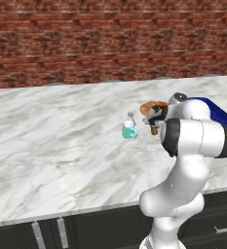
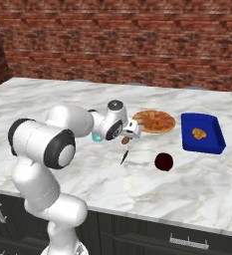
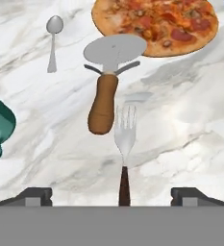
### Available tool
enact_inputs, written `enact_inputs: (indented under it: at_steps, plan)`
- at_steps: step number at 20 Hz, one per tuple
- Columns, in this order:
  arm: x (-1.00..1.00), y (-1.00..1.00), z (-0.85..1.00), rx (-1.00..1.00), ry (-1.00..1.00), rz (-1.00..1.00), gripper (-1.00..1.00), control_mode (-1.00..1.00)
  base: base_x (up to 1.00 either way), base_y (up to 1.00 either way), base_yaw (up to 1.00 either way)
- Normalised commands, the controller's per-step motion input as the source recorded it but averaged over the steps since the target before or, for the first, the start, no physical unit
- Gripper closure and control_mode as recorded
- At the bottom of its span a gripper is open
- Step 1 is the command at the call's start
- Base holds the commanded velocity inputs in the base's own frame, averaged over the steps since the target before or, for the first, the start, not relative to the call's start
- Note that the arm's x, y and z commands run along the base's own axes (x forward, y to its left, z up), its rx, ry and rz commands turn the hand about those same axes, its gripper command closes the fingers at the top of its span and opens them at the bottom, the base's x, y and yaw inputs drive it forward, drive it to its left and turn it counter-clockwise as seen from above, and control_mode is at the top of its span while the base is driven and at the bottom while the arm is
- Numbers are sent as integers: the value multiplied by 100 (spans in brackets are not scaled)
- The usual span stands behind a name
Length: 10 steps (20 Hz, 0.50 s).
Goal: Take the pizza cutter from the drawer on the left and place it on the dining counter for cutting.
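Releasing looked like the step in hand: the pizza cutter (image 3: 105, 81) lay on the marble table (image 1: 51, 141), wheel toward the pizza (image 3: 154, 24), wooden handle pointing back at the hand. End effector (image 3: 111, 196) stood spread wide, fingertips (image 3: 34, 195) far apart with nothing between them, touching neither the cutter nor the table as far as the hand view showed. A fork (image 3: 125, 144) lay just beside the cutter's handle, tines nearly at its butt end. Spoon (image 3: 53, 41) and teal mug (image 1: 129, 130) sat off to one side; blue tray (image 2: 203, 133) and a dark round object (image 2: 164, 161) in front of the pizza on the other. Judged the placing essentially done. Next move called for a straight lift away, keeping clear of fork and cutter so neither got nudged
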Motion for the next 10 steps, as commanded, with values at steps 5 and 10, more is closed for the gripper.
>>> enact_inputs:
  at_steps: [5,10]
  plan:
    - [-86,45,90,-2,0,0,-100,-100,0,0,0]
    - [-93,19,100,0,0,0,-100,-100,0,0,0]
